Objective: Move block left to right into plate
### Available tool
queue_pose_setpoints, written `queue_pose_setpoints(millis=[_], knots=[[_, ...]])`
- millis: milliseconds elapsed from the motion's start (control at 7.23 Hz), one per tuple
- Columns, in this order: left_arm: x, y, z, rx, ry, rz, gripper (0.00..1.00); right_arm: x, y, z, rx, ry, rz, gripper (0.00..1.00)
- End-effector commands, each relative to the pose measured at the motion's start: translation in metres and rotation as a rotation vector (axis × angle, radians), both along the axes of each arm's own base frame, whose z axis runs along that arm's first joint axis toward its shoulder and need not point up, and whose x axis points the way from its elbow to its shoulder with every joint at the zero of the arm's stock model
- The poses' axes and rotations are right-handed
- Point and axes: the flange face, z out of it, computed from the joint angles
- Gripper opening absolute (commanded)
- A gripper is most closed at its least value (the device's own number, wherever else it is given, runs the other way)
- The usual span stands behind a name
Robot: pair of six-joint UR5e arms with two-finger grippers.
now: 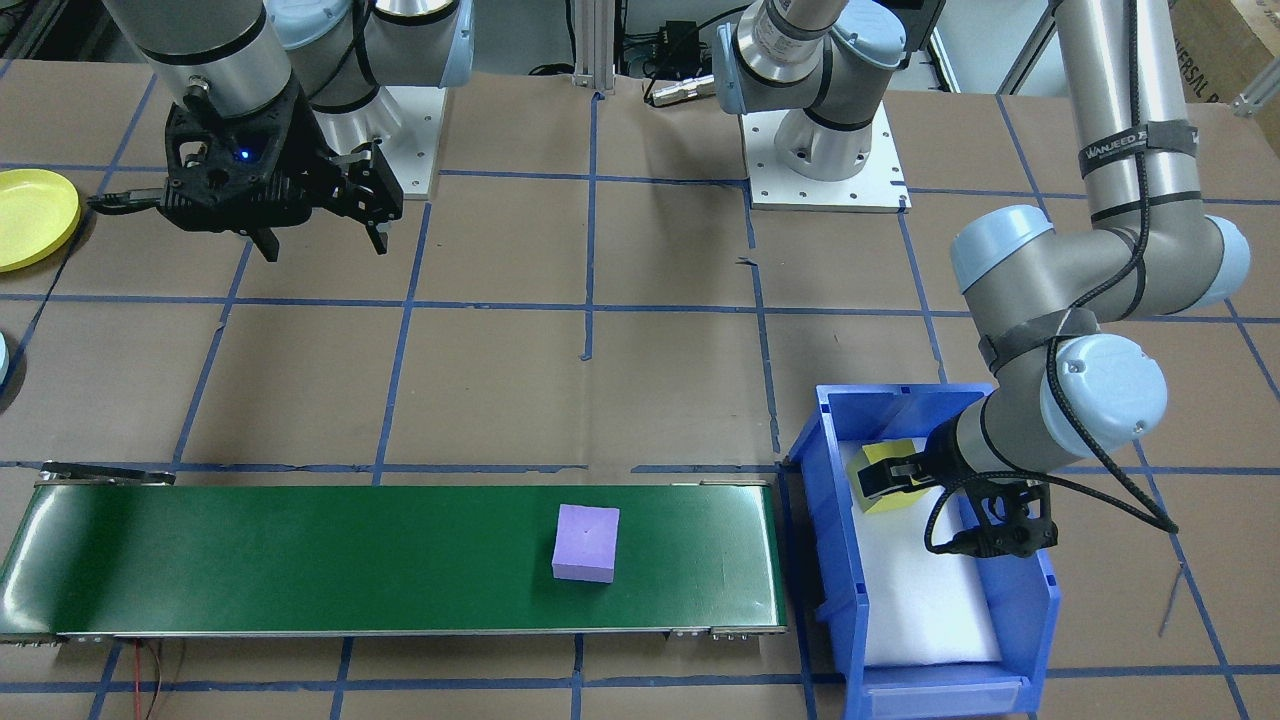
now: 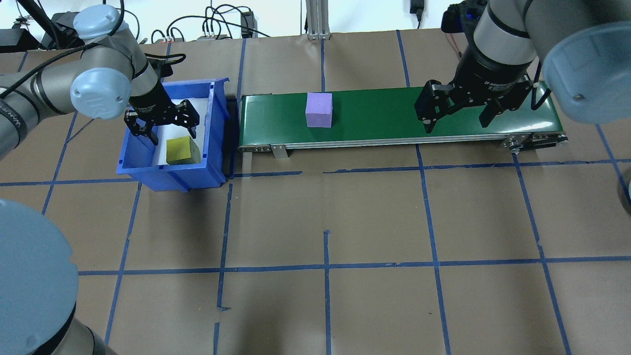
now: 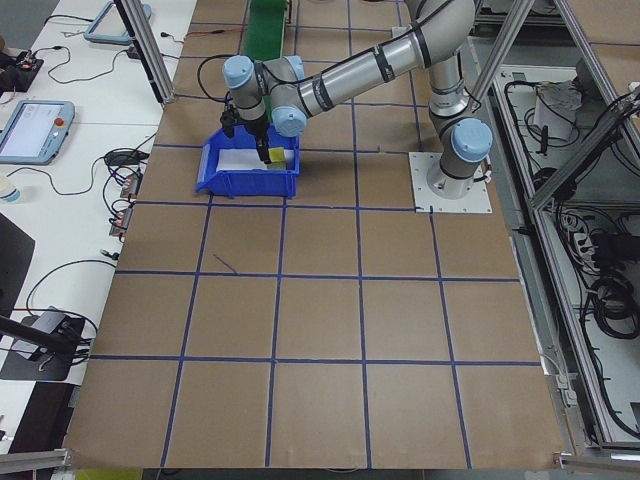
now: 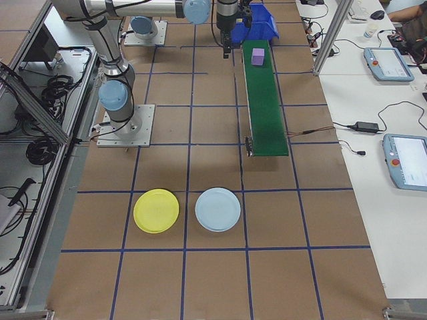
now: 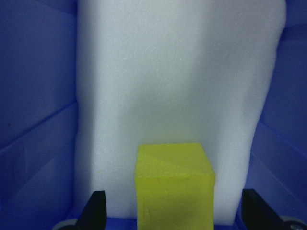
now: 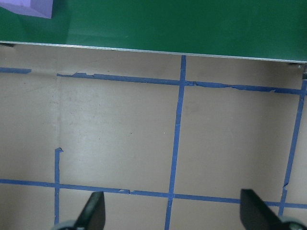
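From across the table, the purple block (image 1: pixel 586 541) sits toward the bin end of the green conveyor belt (image 1: pixel 300 555), and the yellow plate (image 1: pixel 32 216) lies far off on the table. From overhead, the left gripper (image 2: pixel 165 134) hangs spread wide in the blue bin (image 2: pixel 207 167) over a yellow block (image 2: pixel 183 150), gripping nothing. The right gripper (image 2: pixel 458 122) hovers spread and empty above the bare table beside the belt.

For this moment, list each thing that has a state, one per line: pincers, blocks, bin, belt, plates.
Left pincer: open, inside the blue bin, above the yellow block.
Right pincer: open, empty, in the air near the belt.
Yellow block: in the bin on white foam, not gripped.
Purple block: resting on the green belt.
Blue bin: upright, open-topped.
Green belt: carries one block.
Yellow plate: empty.
Pale blue plate: empty.
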Motion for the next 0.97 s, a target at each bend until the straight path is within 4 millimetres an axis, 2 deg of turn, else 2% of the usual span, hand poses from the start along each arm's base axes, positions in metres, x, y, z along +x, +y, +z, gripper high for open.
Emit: queue_pose_setpoints(millis=[0,138,277,415,553,830], knots=[[0.003,-0.015,-0.043,-0.003,0.002,-0.004,0.98,0.0,0.0,0.0,0.0,0.0,-0.001,1.0],[0.003,-0.013,-0.045,0.006,0.003,-0.006,0.98,0.0,0.0,0.001,-0.001,0.0,-0.001,1.0],[0.002,-0.013,-0.046,0.015,0.006,-0.008,0.91,0.0,0.0,0.001,-0.001,0.0,-0.001,1.0],[0.002,-0.01,-0.045,0.038,0.012,-0.014,0.66,0.0,0.0,0.0,0.0,0.0,-0.001,1.0],[0.001,-0.005,-0.04,0.07,0.018,-0.014,0.59,0.0,0.0,0.001,-0.001,0.0,-0.001,1.0],[-0.001,0.006,-0.032,0.135,0.031,-0.017,0.57,0.0,0.0,0.0,0.002,0.0,0.002,1.0]])
